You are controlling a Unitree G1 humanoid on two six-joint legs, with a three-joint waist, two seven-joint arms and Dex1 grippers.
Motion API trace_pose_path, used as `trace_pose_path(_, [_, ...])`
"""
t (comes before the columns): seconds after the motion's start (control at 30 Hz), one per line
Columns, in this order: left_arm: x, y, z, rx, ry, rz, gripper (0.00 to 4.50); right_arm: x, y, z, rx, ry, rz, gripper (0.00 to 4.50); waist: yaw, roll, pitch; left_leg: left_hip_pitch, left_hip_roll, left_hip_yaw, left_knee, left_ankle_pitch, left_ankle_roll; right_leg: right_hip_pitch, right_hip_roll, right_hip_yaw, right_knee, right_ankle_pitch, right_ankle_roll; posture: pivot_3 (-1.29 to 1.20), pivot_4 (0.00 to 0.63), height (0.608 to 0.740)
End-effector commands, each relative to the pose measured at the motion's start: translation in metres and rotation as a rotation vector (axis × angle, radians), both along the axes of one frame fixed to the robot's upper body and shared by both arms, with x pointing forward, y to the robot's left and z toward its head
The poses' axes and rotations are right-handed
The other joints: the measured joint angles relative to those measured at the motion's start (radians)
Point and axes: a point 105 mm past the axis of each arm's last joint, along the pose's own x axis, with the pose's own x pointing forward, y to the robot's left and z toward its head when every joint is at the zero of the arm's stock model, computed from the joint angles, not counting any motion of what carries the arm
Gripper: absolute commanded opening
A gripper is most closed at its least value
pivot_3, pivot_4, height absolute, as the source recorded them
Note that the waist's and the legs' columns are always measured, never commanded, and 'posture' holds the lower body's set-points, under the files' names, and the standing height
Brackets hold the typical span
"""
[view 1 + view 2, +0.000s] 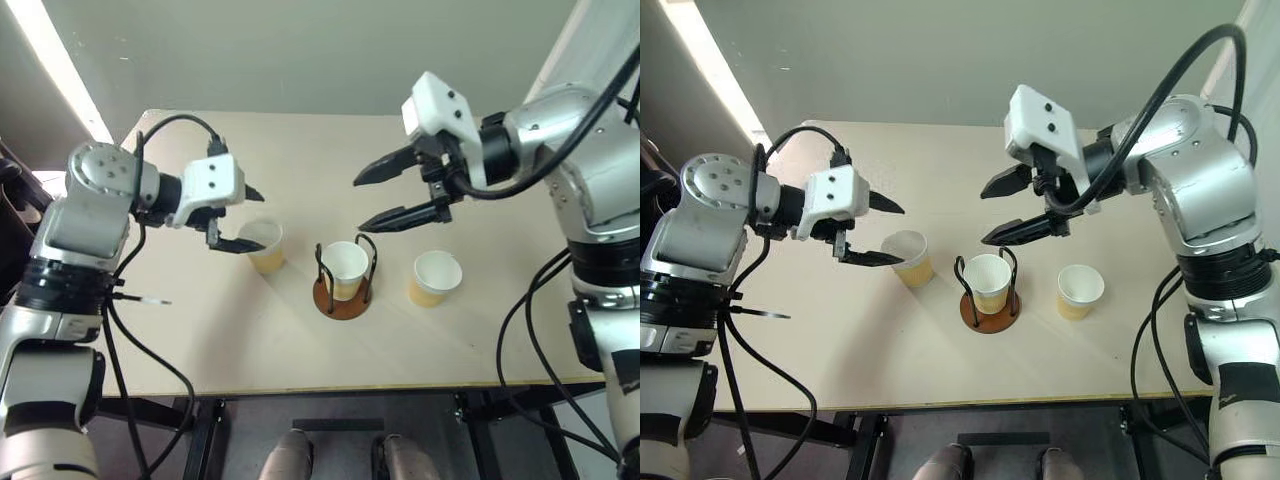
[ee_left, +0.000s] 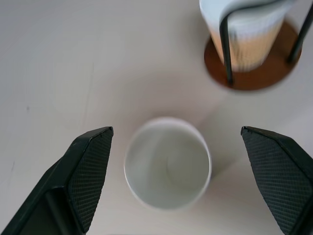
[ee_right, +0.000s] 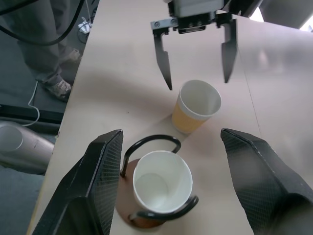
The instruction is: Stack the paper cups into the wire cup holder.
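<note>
Tan paper cup (image 1: 344, 269) in wire cup holder (image 1: 343, 298), both claws spread, empty

Setting reads as a robot lab or test room, not a home or kitchen. A plain pale table (image 1: 300, 150) on a black metal frame (image 1: 200, 425) stands against a bare grey-green wall (image 1: 300, 50). A bright strip of light (image 1: 60, 60) runs along the left side. Loose black cables (image 1: 130, 350) hang off the robot's arms. In the right wrist view, the floor beside the table is dark grey, with a white cable (image 3: 34, 95) trailing across it and a person (image 3: 51, 44) in grey trousers and worn shoes standing close by. The tabletop carries no household clutter, just a spare staged setup: three paper cups (image 1: 437, 277) and a wire cup holder (image 1: 343, 295).
</note>
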Motion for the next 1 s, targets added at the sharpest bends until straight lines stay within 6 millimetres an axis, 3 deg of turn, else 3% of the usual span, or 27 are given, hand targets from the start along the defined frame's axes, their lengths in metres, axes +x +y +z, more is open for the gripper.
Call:
trace_pose_path(0.03, [-0.003,0.001,0.000,0.087,-0.053,-0.027,4.50,-0.017,0.000,0.018,0.067,0.020,0.055,3.28,-0.001,0.000,0.000,0.000,0.000,0.000,0.000,0.000,0.000,0.000,0.000,0.000,0.000,0.000,0.000,0.00,0.150,0.740])
trace_pose_path(0.27, [-0.002,-0.002,-0.015,0.198,-0.074,-0.072,4.50,-0.037,0.001,0.032,0.111,0.099,0.128,3.28,-0.002,0.000,0.000,0.000,0.000,0.000,0.000,0.000,0.000,0.000,0.001,0.000,0.001,-0.002,-0.003,0.00,0.150,0.740])
trace_pose_path(0.53, [-0.004,-0.004,-0.027,0.224,-0.059,-0.085,4.50,-0.035,-0.002,0.032,0.109,0.095,0.099,3.28,-0.002,0.000,0.000,0.000,0.000,0.000,0.000,0.000,0.000,0.000,0.001,0.000,0.001,-0.003,-0.004,0.00,0.150,0.740])
trace_pose_path(1.0, [0.017,0.011,-0.043,0.286,-0.071,-0.022,4.50,-0.029,-0.009,0.031,0.110,0.069,0.045,3.28,-0.001,0.000,0.000,0.000,0.000,-0.001,0.000,0.000,0.000,0.000,0.001,0.000,0.001,-0.001,-0.002,0.00,0.150,0.740])
